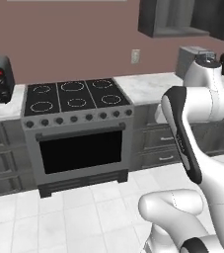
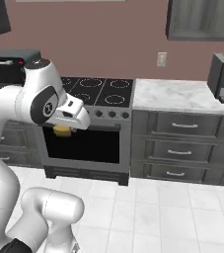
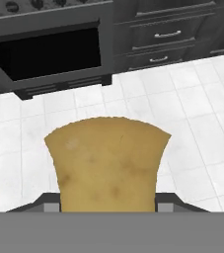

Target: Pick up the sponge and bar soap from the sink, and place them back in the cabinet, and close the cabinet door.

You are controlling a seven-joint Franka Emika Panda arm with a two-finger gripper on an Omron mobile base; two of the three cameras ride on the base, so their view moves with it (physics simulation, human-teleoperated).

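Your claw (image 3: 108, 210) is clamped tight on the sponge (image 3: 107, 165); the mustard-yellow block sits between the two fingertips and sticks out well past them. In the right base view you see the sponge (image 2: 62, 130) poking out just under the hand, held in the air and touching nothing else. Below and beyond the claw is white tiled floor (image 3: 192, 123). Further ahead of it stands the stove (image 2: 91, 131) with its dark oven window, and grey drawers (image 2: 182, 148) beside that. The open wall cabinet (image 1: 175, 20) hangs well above and apart from the claw.
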